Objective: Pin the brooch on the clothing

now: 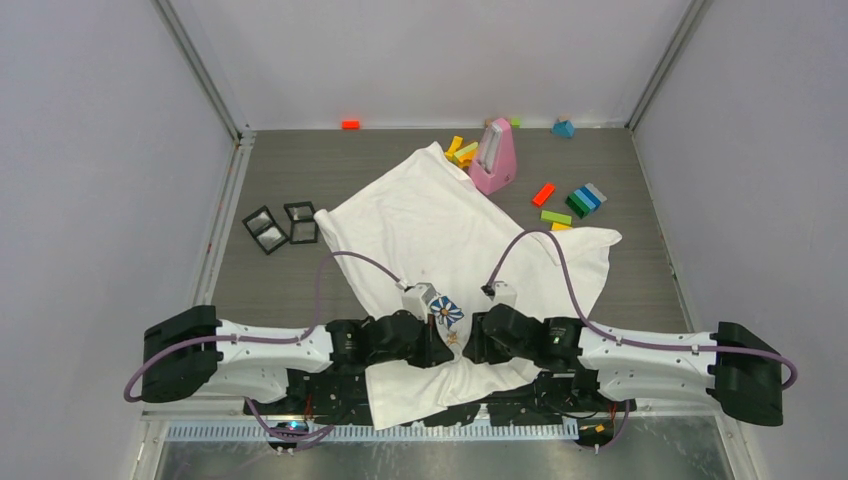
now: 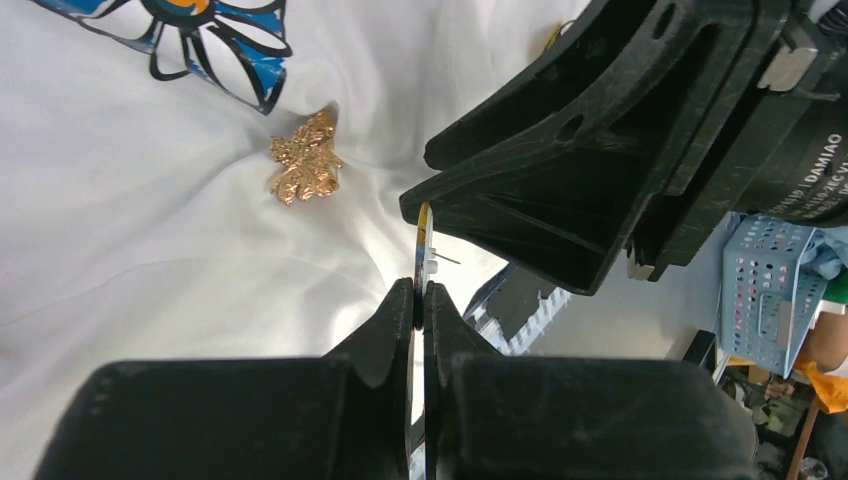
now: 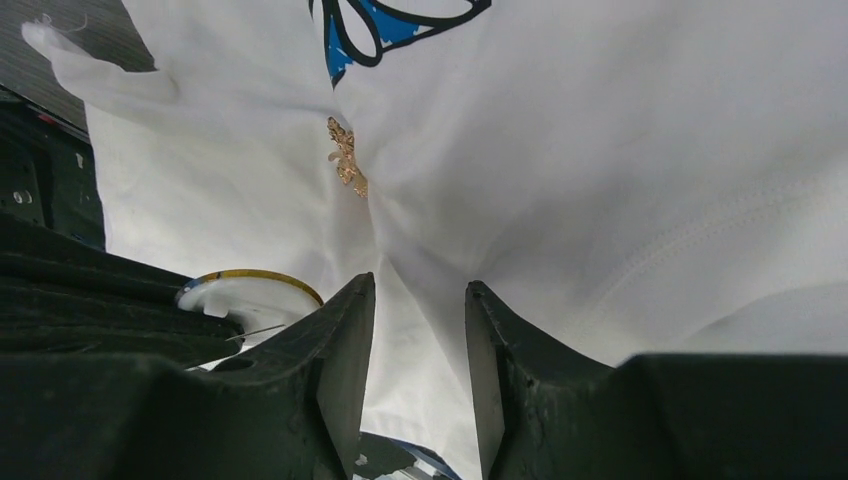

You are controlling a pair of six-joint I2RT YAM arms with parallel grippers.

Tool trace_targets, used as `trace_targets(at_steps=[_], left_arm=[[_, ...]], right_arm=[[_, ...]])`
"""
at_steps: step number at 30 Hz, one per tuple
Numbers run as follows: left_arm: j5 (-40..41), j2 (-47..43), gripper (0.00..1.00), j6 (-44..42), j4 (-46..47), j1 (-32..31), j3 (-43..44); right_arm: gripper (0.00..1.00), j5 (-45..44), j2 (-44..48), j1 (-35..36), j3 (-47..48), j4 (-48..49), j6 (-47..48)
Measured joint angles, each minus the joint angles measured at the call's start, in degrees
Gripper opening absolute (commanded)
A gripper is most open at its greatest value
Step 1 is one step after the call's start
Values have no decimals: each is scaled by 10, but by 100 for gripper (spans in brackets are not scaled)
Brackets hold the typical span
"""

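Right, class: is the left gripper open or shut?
Shut: the left wrist view shows the left gripper pinching the brooch, a thin gold-rimmed disc, edge-on.

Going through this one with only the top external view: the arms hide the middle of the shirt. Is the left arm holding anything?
Observer: Yes. In the left wrist view the left gripper is shut on a thin, round, gold-rimmed brooch, seen edge-on.
Operator: And the right jaws, closed on cloth?
Observer: No. In the right wrist view the right gripper has its jaws apart, and a raised fold of the T-shirt runs toward the gap.
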State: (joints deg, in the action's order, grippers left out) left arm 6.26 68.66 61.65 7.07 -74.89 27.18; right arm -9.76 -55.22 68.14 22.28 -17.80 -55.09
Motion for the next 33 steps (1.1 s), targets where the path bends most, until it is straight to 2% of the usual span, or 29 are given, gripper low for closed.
trace_targets(at_steps=[8,17,23,30,33], left_arm=[[31,5,0,25,2,-5,-6],[34,27,0,37,16,-12,-6],[34,43,0,41,26,-15,-6],[34,52,0,43,28,-16,-6],[34,52,0,44,30,-16,-6]], right_arm=[[34,-5,14,2,-1,7,-14],[31,-3,16,5,-14,15,-28],[19,-2,1,8,-14,15,-30],[15,-2,-19,8,-14,15,-30],[8,-3,-22,8,-13,15,-30]])
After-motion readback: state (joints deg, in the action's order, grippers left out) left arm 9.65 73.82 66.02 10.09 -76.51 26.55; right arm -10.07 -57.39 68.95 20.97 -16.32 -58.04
